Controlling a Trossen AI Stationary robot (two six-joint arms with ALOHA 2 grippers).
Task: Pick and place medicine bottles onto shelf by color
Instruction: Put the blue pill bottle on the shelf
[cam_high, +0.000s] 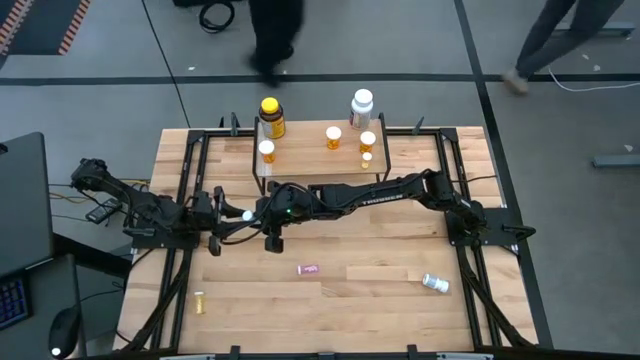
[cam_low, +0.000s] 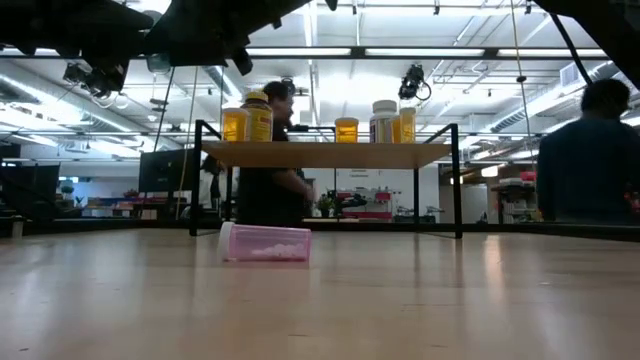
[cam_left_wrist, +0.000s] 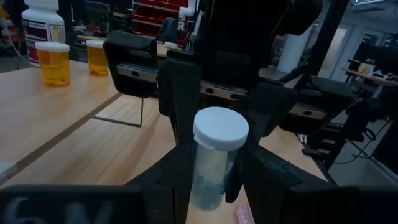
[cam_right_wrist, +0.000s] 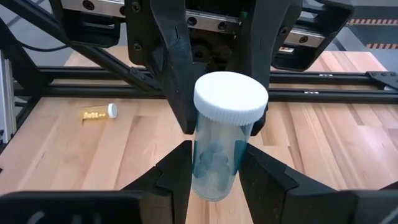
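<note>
Over the left part of the table, a teal vial (cam_high: 247, 214) with a white cap (cam_right_wrist: 230, 96) stands upright in the air between my two grippers. My left gripper (cam_high: 238, 215) comes from the table's left and my right gripper (cam_high: 263, 212) from the right; both are shut on the vial. The shelf (cam_high: 320, 165) at the far side carries a big yellow bottle (cam_high: 271, 115), a big white one (cam_high: 361, 103) and several orange vials (cam_high: 333, 137). A pink vial (cam_high: 309, 269), a yellow vial (cam_high: 199, 301) and a clear white-capped vial (cam_high: 435, 284) lie on their sides on the table. My left gripper pinches the vial's body (cam_left_wrist: 200, 180) below the cap between its two fingers, coming level from the table's left. The vial stands upright, cap up, clear of the table. My right gripper pinches the vial's body (cam_right_wrist: 208, 168) below the cap between its two fingers, slanting down from the table's right. Its fingers face the left gripper's fingers (cam_right_wrist: 171, 68), which stand on either side of the vial just beyond.
Black frame rails (cam_high: 330, 130) run around and across the tabletop. The near half of the table holds only the three loose vials. People stand and walk beyond the far edge (cam_high: 275, 40).
</note>
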